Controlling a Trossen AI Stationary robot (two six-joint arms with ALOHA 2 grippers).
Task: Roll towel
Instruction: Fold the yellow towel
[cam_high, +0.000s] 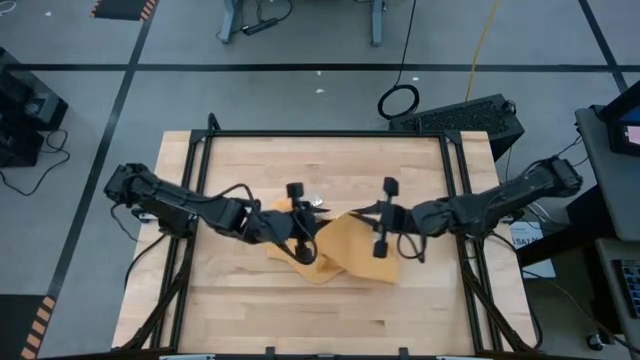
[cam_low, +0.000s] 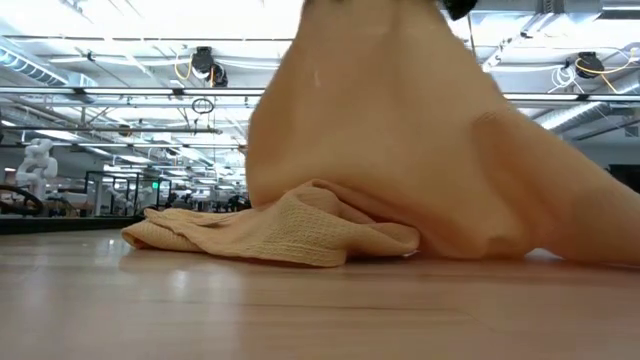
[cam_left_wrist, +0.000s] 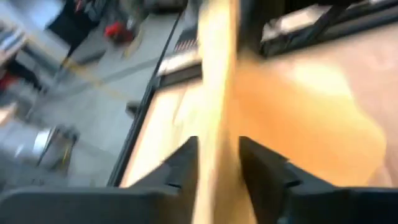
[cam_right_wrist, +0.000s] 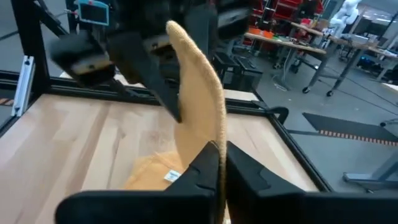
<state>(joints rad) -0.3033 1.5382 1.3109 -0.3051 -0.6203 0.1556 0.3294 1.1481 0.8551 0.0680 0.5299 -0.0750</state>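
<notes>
No roll exists yet: the mustard-yellow soft cloth towel (cam_high: 335, 250) hangs lifted and crumpled above the wooden counter (cam_high: 250, 310). The right end effector (cam_right_wrist: 222, 163) pinches its edge; the left end effector (cam_left_wrist: 217, 165) straddles it, fingers apart.

— what's over the table from up top?

— the two dark arms reach in from either side. the left gripper (cam_high: 305, 222) and the right gripper (cam_high: 372, 215) sit near each other over the middle of the wooden table (cam_high: 250, 310).

— and the cloth?

— the towel (cam_high: 345, 250), mustard-yellow, is bunched below and between them (one edge rises toward the right gripper). the rest lies crumpled on the wood.
</notes>
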